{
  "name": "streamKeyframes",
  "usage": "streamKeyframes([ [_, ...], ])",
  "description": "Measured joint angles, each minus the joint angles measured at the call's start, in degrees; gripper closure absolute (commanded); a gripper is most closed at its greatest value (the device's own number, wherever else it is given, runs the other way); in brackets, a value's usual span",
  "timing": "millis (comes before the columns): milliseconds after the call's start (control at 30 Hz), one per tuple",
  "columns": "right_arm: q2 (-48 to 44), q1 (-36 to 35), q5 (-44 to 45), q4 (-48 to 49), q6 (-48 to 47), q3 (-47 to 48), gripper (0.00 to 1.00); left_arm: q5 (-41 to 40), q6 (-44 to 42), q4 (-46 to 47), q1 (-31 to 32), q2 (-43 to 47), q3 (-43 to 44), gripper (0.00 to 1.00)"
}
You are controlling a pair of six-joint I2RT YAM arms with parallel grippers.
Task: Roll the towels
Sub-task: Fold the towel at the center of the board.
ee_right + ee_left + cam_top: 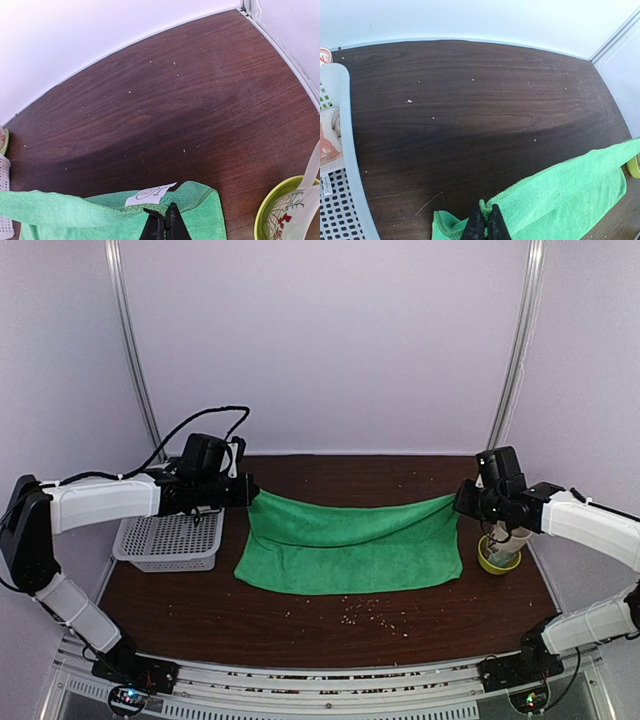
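The green towel [350, 545] lies spread across the middle of the table, its far edge lifted and stretched between the two grippers. My left gripper [248, 492] is shut on the far left corner, seen in the left wrist view [485, 220] pinching the green hem [560, 195]. My right gripper [462, 502] is shut on the far right corner, seen in the right wrist view [165, 222] beside a white label [150, 194]. The pinkish-beige towel [327, 140] lies in the white basket [168, 540], only partly in view.
The white perforated basket stands at the table's left, under the left arm. A yellow-green bowl [498, 555] holding a printed cup [300, 210] sits at the right, just under the right gripper. Crumbs [375, 612] dot the dark wooden table in front of the towel.
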State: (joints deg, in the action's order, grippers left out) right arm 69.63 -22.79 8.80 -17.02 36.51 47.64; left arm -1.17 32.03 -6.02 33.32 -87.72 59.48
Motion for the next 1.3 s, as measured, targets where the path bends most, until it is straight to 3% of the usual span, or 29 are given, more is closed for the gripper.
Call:
streamKeyframes([
  [200,-6.97,0.0,0.0,1.51,-0.37,-2.05,1.0,-1.25,0.26,0.44,0.0,5.01,-2.14,1.0],
  [600,-27.47,0.0,-5.62,-2.91,-4.15,-5.75,1.0,1.84,2.01,0.28,1.4,28.3,-15.65,1.0],
  [900,-41.51,-0.22,-9.11,-8.96,-5.38,-4.07,1.0,5.2,2.12,-2.25,2.38,47.95,-16.41,1.0],
  [1067,-40.11,-0.28,-8.76,-10.54,-5.51,-4.17,1.0,5.73,2.05,-3.15,2.43,46.62,-15.8,1.0],
  [1300,-29.59,-0.17,-6.01,-6.88,-5.03,-6.4,1.0,4.81,1.6,-2.08,2.27,33.92,-15.76,1.0],
])
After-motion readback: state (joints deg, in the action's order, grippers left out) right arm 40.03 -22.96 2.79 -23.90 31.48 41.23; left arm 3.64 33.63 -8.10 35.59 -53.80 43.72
